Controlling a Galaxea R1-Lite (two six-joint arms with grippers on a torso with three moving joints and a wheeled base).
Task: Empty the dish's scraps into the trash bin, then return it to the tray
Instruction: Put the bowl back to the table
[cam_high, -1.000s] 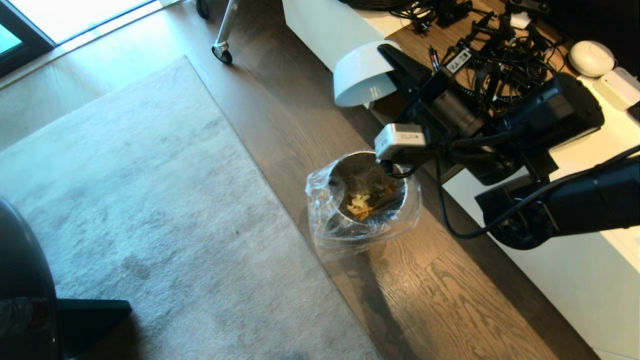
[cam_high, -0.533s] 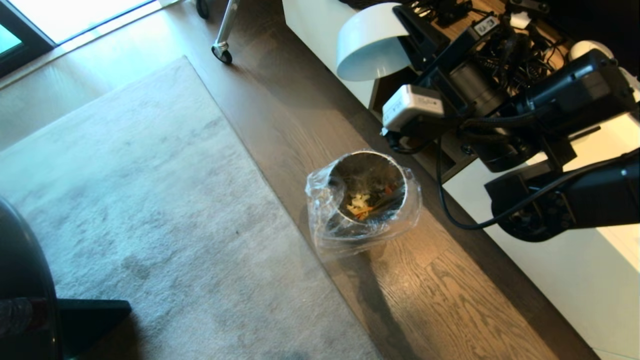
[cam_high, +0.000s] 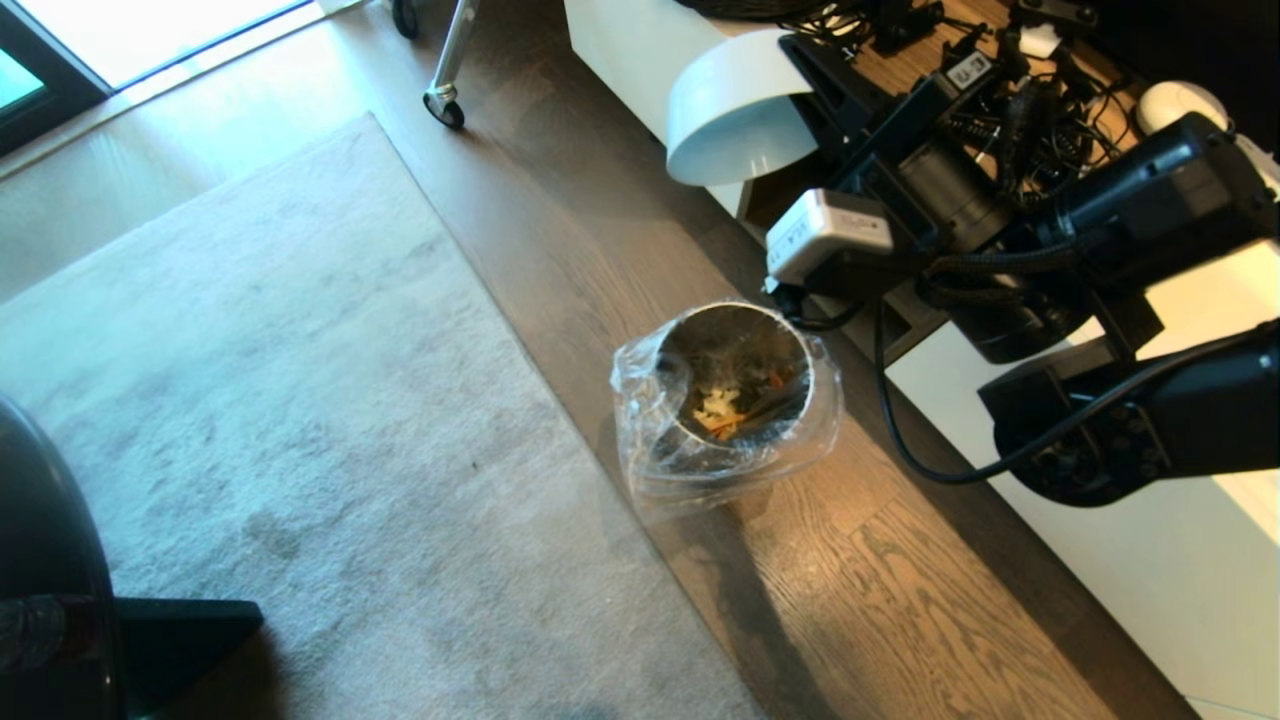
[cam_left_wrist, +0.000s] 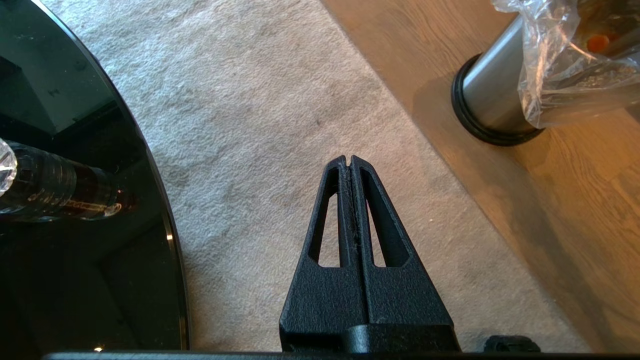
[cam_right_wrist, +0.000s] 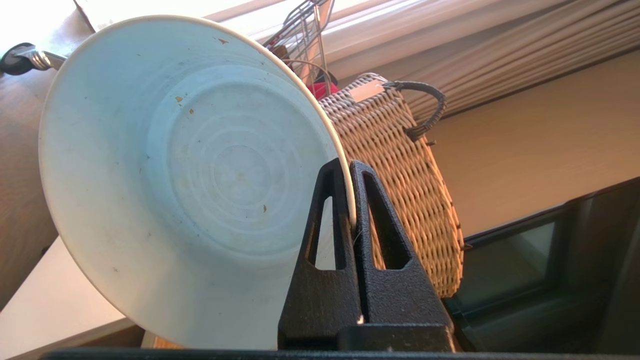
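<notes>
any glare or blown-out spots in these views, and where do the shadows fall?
Head view: window strip blown out top left; trash bin throws a long shadow toward the camera. Right wrist view: backlit, bright window behind the dish. Left wrist view: evenly lit, left claw sharp.

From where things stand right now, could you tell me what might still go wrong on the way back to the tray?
1. The right gripper pinches the white bowl only by its thin rim, tipped on its side; a jolt could make it slip.
2. A few crumbs cling inside the bowl and may drop onto the wooden floor, away from the trash bin.
3. The bowl hangs close to the cabinet's cable clutter.
</notes>
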